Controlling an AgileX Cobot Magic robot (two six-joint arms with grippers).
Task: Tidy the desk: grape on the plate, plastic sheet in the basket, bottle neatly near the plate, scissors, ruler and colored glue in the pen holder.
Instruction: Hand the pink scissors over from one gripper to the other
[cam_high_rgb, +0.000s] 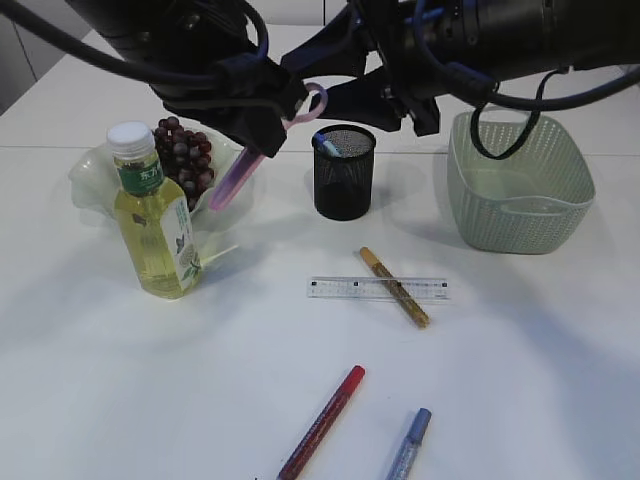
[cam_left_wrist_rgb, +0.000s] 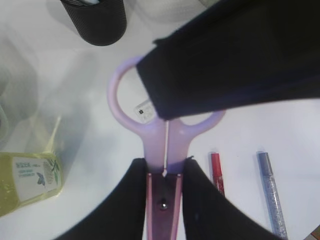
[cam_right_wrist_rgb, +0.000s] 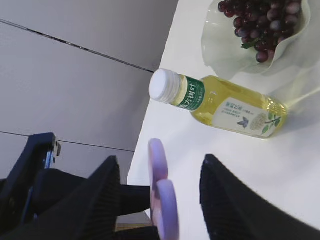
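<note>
Your left gripper (cam_left_wrist_rgb: 164, 200) is clamped on the scissors (cam_left_wrist_rgb: 159, 145) blades, your right gripper (cam_right_wrist_rgb: 160, 200) spread either side of their handles, holder (cam_high_rgb: 344, 172) just beyond, bottle (cam_high_rgb: 155, 222) and grapes (cam_high_rgb: 185, 160) to your left.

A white table (cam_high_rgb: 140, 390) fills the scene, its surface crossed by soft grey shadows. Beyond its far left corner stands a grey panelled wall (cam_right_wrist_rgb: 75, 80), marked by 2 thin dark seams.
</note>
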